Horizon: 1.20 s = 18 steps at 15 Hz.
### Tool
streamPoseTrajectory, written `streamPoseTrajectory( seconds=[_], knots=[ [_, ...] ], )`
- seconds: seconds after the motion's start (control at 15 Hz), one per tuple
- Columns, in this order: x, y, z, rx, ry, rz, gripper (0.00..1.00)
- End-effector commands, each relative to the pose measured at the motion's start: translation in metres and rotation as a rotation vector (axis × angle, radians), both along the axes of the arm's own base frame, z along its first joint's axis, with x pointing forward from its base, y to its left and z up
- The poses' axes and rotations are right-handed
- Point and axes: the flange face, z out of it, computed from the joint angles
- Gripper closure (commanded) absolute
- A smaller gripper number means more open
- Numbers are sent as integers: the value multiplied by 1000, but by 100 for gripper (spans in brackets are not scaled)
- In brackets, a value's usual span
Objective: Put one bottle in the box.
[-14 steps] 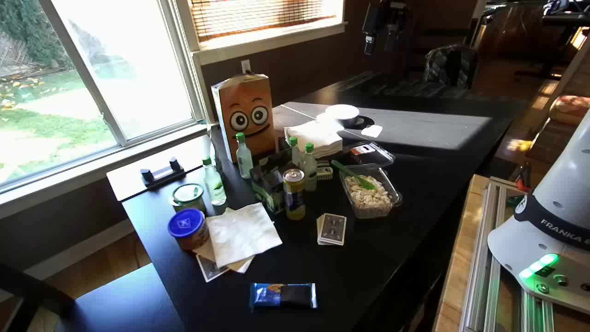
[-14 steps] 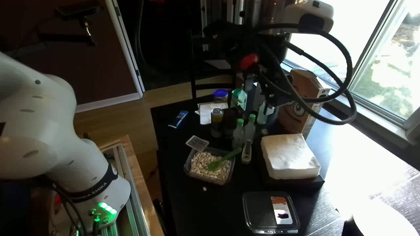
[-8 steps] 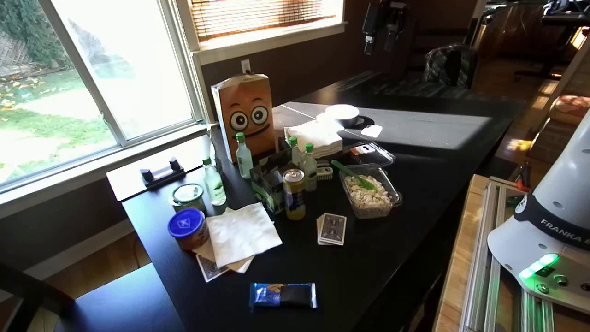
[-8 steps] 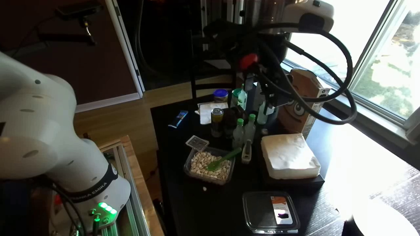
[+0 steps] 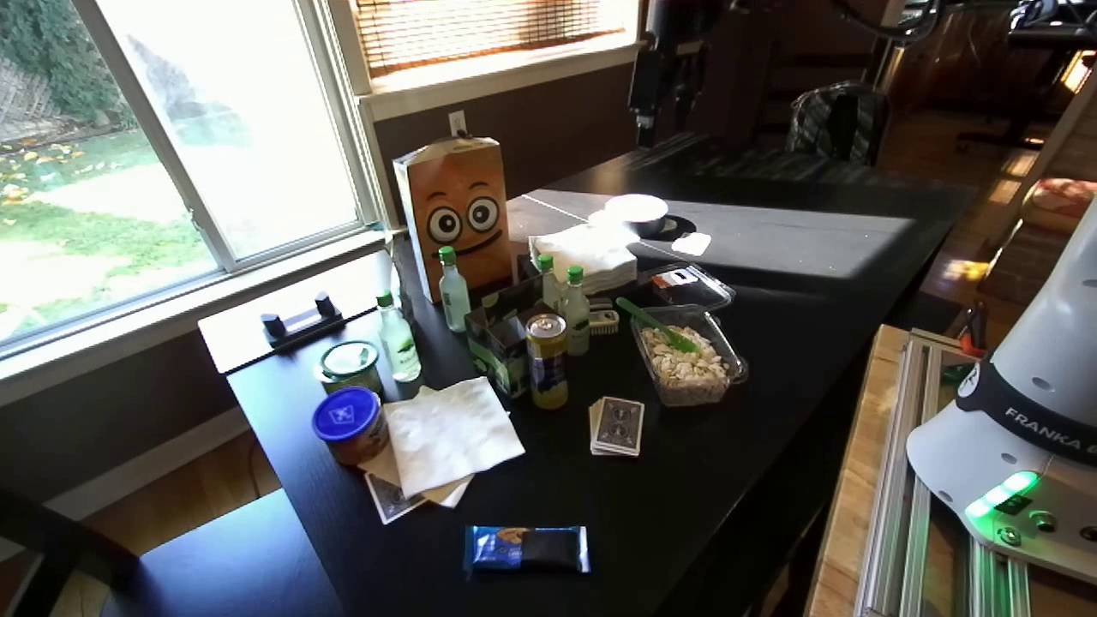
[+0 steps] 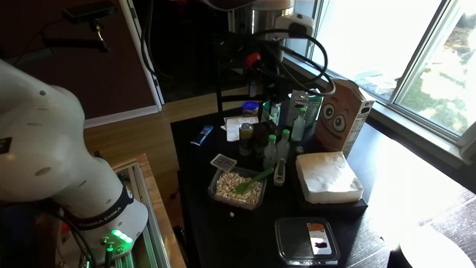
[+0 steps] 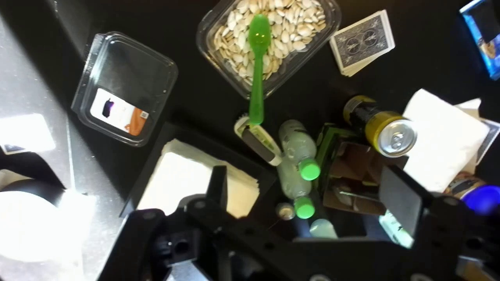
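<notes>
The box [image 5: 454, 184] stands upright near the window, its cartoon face also showing in an exterior view [image 6: 336, 117]; it is out of the wrist view. Several pale bottles with green caps stand on the table. One bottle [image 5: 455, 296] is in front of the box, another [image 5: 398, 343] is by the jars. Two bottles [image 6: 270, 152] [image 6: 283, 147] stand close together beside a dark carton carrier [image 5: 501, 343]. My gripper [image 6: 264, 93] hangs above the table, also showing in an exterior view [image 5: 664, 116]. In the wrist view my gripper [image 7: 310, 189] is open and empty, with bottles [image 7: 299, 142] below.
A yellow can [image 5: 548, 364] stands against the carrier. A clear container of seeds [image 5: 690, 368] with a green spoon, a brush [image 6: 279, 173] and a napkin stack [image 6: 329, 176] are near the bottles. Two lidded jars [image 5: 351, 424], cards [image 5: 619, 426] and a blue packet [image 5: 527, 548] lie around.
My gripper has moved left in both exterior views, and lower in one of them. The box's face and the bottle in front of it, partly covered before, now show. It stays open.
</notes>
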Motion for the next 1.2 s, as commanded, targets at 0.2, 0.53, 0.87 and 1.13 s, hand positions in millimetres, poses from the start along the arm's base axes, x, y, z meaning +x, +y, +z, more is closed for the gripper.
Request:
streamPoseTrajectory(
  seconds=[0.2, 0.53, 0.87, 1.13],
  knots=[
    [13, 102, -81, -31, -32, 32, 0],
    [51, 113, -151, -30, -54, -94, 0],
    [83, 79, -178, -45, -32, -194, 0],
    [103, 59, -182, -31, 0, -208, 0]
  ],
)
